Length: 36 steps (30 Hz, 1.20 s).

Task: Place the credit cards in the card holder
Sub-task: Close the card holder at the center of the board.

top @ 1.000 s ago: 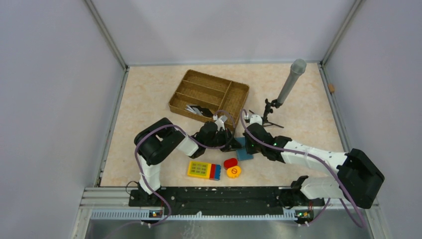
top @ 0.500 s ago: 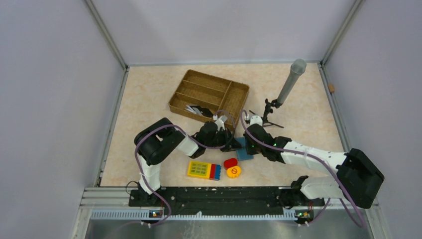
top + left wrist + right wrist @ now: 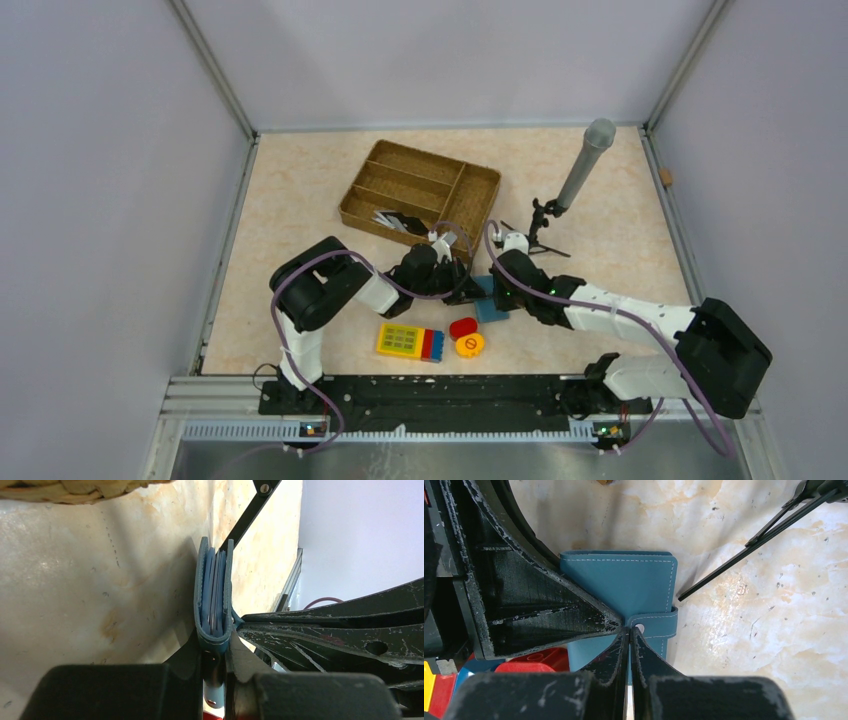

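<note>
One card holder (image 3: 624, 587), one tray (image 3: 416, 153), one microphone (image 3: 590, 150), one keypad block (image 3: 410, 342).

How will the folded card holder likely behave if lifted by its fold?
Probably fairly stiff: the card holder shows flat layers packed between its covers. Likely light, being thin. The left gripper pinches only the folded end, so it might pivot or slip.

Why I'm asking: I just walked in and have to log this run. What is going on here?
Both arms are on the folded teal card holder. The left end effector clamps its folded edge, and thin edges, probably cards, show between the covers. The right end effector is shut, with its tips at the snap tab. This looks like the closing stage.
</note>
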{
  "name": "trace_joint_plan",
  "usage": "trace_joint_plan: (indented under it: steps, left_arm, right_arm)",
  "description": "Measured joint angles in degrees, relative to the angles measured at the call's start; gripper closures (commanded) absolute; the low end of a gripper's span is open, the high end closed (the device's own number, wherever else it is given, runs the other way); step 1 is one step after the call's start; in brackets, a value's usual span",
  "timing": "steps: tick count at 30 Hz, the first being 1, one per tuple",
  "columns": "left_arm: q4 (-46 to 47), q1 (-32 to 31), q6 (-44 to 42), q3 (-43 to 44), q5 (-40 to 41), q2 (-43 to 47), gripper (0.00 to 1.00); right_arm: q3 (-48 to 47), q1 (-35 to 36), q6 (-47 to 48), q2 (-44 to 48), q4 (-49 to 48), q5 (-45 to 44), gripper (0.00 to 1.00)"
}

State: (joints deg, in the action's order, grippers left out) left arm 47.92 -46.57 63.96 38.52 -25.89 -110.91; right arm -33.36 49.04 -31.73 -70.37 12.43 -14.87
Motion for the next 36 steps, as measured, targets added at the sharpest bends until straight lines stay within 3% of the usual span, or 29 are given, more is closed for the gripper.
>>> trace_joint_plan:
  steps: [36]
  left_arm:
    - [-0.4, 0.1, -1.5, 0.0, 0.5, -0.3, 1.00]
  right_arm:
    - [3.7, -2.1, -4.1, -2.9, -10.3, -0.4, 1.00]
